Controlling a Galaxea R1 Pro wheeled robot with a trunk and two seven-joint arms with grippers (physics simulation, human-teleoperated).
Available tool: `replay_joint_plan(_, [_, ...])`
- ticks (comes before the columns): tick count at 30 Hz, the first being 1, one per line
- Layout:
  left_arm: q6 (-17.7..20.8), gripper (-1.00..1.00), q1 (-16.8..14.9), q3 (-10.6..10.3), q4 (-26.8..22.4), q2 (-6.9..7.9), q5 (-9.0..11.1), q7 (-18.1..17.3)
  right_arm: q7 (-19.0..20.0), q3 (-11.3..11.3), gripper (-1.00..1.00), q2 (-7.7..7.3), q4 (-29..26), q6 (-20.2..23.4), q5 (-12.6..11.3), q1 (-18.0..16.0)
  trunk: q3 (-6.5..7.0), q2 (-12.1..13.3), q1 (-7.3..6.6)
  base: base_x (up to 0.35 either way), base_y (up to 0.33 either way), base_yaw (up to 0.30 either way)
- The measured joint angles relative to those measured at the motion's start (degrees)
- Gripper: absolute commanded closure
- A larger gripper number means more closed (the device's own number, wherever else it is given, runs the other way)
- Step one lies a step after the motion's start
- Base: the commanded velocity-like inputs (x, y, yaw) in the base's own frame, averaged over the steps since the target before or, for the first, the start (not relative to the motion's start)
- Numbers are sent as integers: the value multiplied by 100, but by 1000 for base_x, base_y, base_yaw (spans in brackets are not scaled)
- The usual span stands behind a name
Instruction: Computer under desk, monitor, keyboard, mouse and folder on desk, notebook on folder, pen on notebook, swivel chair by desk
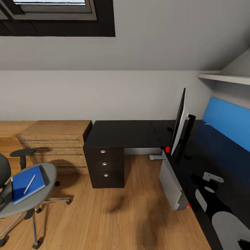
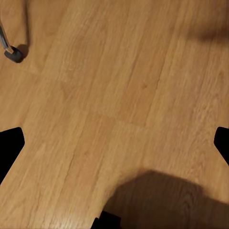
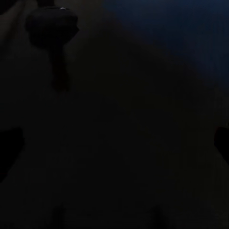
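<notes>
Both hands spread apart, left [image 2: 114, 143] over floor, right [image 3: 114, 143] over dark bench [image 1: 132, 133]. Pen [image 1: 29, 184] on folder [image 1: 27, 183] on chair [image 1: 33, 194]; monitor [image 1: 179, 121] upright on bench.

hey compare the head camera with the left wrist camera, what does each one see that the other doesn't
Head view alone: the desk with the monitor on it, the computer beneath, and the swivel chair carrying the blue folder and pen. Left wrist view alone: the left claw hanging open, close over bare boards, near one chair caster. Shared: the oak floor.
</notes>
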Motion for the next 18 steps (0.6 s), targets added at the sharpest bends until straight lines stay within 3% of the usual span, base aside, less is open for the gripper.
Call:
replay_joint_plan(4, [0, -100, 0, -3, -3, -2, -3, 0, 13, 7, -100, 1, 1, -10, 26, 5, 0, 0, 0, 26, 0, 0])
replay_joint_plan(6, [0, -100, 0, -14, 2, -7, -8, -6, 24, 20, -100, -3, -2, -25, 134, 15, 0, -1, -3, 266, -51, 0])
replay_joint_plan(12, [0, -100, 0, -17, 2, -2, -9, -3, 33, 22, -100, -6, 0, -28, 170, 17, 0, 0, -2, 257, -61, 0])
replay_joint_plan(18, [0, -100, 0, -17, 2, -3, -9, 0, 38, 24, -100, -15, 3, -8, 180, 18, 0, 0, -1, 83, -23, 0])
